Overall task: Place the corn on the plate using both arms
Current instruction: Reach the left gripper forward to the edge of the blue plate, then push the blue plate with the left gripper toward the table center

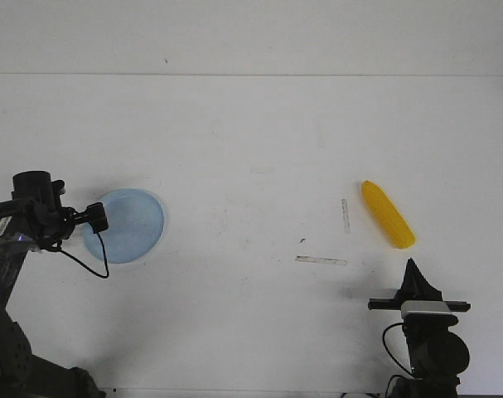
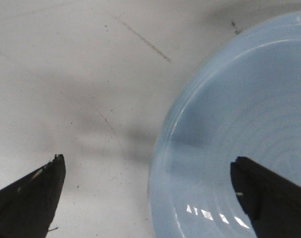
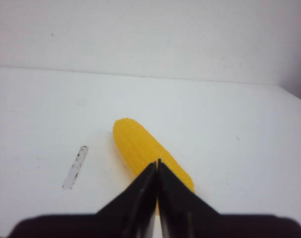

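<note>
The yellow corn lies on the white table at the right, slanted, with its far end pointing away. My right gripper sits just in front of its near end, apart from it and shut with nothing held. The right wrist view shows the closed tips of my right gripper overlapping the corn. The pale blue plate rests at the left. My left gripper hangs over the plate's left rim and is open wide. In the left wrist view my left gripper has one finger over the table and the other over the plate.
Two worn tape strips lie on the table: one just left of the corn, also seen as a tape strip in the right wrist view, and another nearer the front. A thin black cable loops below the left gripper. The table's back edge meets a white wall.
</note>
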Tool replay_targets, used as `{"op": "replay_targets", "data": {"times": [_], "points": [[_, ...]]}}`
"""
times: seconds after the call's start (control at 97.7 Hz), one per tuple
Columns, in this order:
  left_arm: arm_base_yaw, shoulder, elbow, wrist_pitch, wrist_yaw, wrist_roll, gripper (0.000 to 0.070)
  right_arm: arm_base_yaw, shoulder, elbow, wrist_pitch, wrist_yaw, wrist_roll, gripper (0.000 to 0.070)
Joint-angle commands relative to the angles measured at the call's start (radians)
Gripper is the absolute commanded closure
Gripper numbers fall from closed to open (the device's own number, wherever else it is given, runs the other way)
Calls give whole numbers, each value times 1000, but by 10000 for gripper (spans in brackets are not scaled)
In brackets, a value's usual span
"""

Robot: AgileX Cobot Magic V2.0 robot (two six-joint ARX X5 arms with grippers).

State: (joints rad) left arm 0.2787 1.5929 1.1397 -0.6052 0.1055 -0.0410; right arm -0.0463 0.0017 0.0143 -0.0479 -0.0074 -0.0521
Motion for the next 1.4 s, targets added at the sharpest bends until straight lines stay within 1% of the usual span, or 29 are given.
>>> {"op": "replay_targets", "data": {"times": [0.0, 0.246, 0.43, 0.492, 0.543, 0.573, 0.717, 0.789, 0.799, 0.901, 0.973, 1.208, 1.26, 1.27, 1.393], "points": [[2, 16, 17, 9, 8, 2, 92, 0, 0, -2, 11, 0, 10, 691], [2, 32, 17, 8, 13, -2, 94, 0, 0, -2, 11, 0, 10, 691], [2, 64, 17, -5, 46, -2, 96, 0, 0, -2, 11, 0, 10, 691], [2, 65, 17, -2, 46, -2, 112, 0, 0, -2, 11, 0, 10, 691], [2, 65, 17, 1, 46, -2, 173, 0, 0, -2, 11, 0, 10, 691], [2, 65, 17, 1, 45, -2, 223, 0, 0, -2, 11, 0, 10, 691], [3, 65, 17, -7, 46, -2, 372, 0, 0, -2, 11, 0, 10, 691], [3, 65, 17, -7, 46, -2, 474, 0, 0, -2, 11, 0, 10, 691], [3, 65, 17, -7, 46, -2, 497, 0, 0, -2, 11, 0, 10, 691], [3, 65, 17, -6, 46, -1, 632, 0, 0, -2, 11, 0, 10, 691], [3, 65, 17, -4, 45, -1, 700, 0, 0, -2, 11, 0, 10, 691], [2, 58, 34, -7, 47, -1, 700, 0, 0, -2, 11, 0, 10, 691], [-1, 47, 45, -7, 58, -1, 700, 0, 0, -2, 11, 0, 10, 691], [-44, -26, 127, -8, 171, -2, 700, 0, 0, -2, 11, 0, 10, 691], [-92, -64, 159, -7, 237, -2, 700, 0, 0, -2, 11, 0, 10, 691]]}}
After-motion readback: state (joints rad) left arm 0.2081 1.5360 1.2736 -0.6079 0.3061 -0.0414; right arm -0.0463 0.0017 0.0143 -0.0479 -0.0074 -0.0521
